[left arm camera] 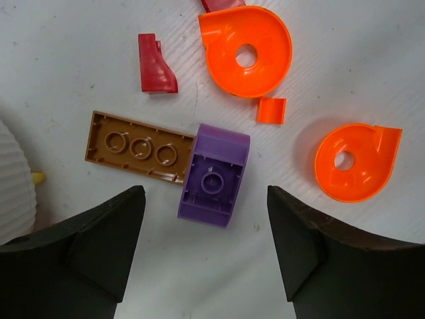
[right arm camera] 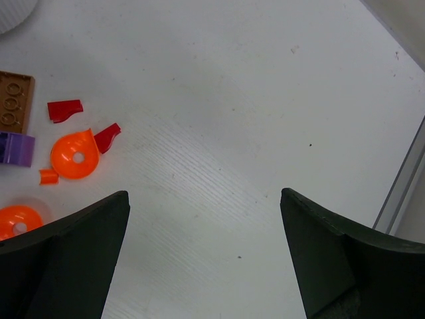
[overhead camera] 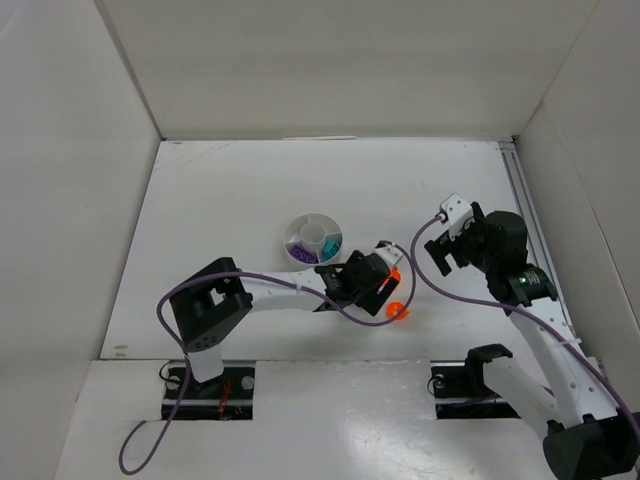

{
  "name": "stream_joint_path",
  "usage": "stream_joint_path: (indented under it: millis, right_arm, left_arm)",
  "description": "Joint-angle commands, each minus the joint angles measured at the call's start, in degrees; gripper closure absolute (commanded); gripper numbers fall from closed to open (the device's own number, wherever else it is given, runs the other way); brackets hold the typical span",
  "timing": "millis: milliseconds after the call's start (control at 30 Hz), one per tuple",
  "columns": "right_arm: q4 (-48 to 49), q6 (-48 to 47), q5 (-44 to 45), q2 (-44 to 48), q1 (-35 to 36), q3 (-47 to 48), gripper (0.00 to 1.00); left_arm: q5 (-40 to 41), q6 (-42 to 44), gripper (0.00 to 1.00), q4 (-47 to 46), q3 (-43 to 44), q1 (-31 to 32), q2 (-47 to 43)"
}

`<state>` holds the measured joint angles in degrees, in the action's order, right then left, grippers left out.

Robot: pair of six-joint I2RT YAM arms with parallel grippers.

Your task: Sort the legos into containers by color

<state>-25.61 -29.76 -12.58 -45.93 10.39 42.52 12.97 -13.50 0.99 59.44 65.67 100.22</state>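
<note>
Between the left gripper's (left arm camera: 204,196) fingers, just ahead of the tips: purple brick (left arm camera: 214,174), hollow side up, a bit skewed to the jaw line. Jaws apart, neither finger touching it, nothing held. Looks like the line-up for a pick on that brick.

Around that gripper:
- brown plate (left arm camera: 136,147) ahead-left, its end touching the purple brick's left side
- red piece (left arm camera: 157,65) further ahead-left
- big orange round piece (left arm camera: 246,50) straight ahead, small orange bit (left arm camera: 271,110) ahead-right
- second orange round piece (left arm camera: 355,163) off to the right, apart
- dish (left arm camera: 12,179) just outside the left finger; top view shows purple and teal sitting in separate wedges

Right gripper (right arm camera: 204,196): jaws wide, empty, over bare table (right arm camera: 265,100). The pile is well off to its left.

Risks from here:
- left finger catches the brown plate's end on closing, so it pinches both or drags the plate along
- skew means the pads meet corners first, and the brick may twist and pop out
- brick sits at the tips, not deep, so a shallow grip could squirt it forward into the big orange round piece
- dish is close beside the left finger, so a sideways correction could nudge it and mix the sorted bits
- wedges are small, so a high release could bounce purple in with teal
</note>
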Motion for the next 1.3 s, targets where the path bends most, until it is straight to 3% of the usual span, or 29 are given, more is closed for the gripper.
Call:
stream_joint_path:
  millis: [0, 133, 267, 533, 867, 1100, 1167, 1267]
  right_arm:
    - [0.0, 0.0, -1.9, -0.1, -1.2, 0.2, 0.0]
    - [0.0, -0.6, -2.5, -0.1, -1.3, 0.2, 0.0]
    - [0.0, -0.6, -2.5, -0.1, -1.3, 0.2, 0.0]
    - [0.0, -0.6, -2.5, -0.1, -1.3, 0.2, 0.0]
    - [0.6, -1.1, -4.3, 1.0, -1.3, 0.2, 0.0]
    - [1.1, -1.6, -6.0, 1.5, -1.8, 0.2, 0.0]
    - [1.6, -1.6, -6.0, 1.0, -1.8, 0.2, 0.0]
    - [1.6, -1.6, -7.1, 0.4, -1.8, 0.2, 0.0]
  left_arm:
    - [-1.4, 3.0, 0.31, -2.7, 3.2, 0.3, 0.9]
    - [-2.9, 3.6, 0.34, -2.7, 4.4, 0.3, 3.7]
    - [-2.9, 3.6, 0.46, -2.7, 4.4, 0.3, 4.5]
    - [-2.3, 1.6, 0.79, -4.7, 3.8, 0.3, 1.2]
    - [3.2, -3.6, 0.88, -8.2, -2.9, -0.2, -12.1]
    - [7.4, -15.6, 0.88, -10.0, -13.2, -8.4, -30.1]
    - [8.7, -17.8, 0.82, -13.2, -18.2, -10.5, -36.0]
    - [5.2, -17.8, 0.8, -15.7, -22.0, -12.8, -40.6]
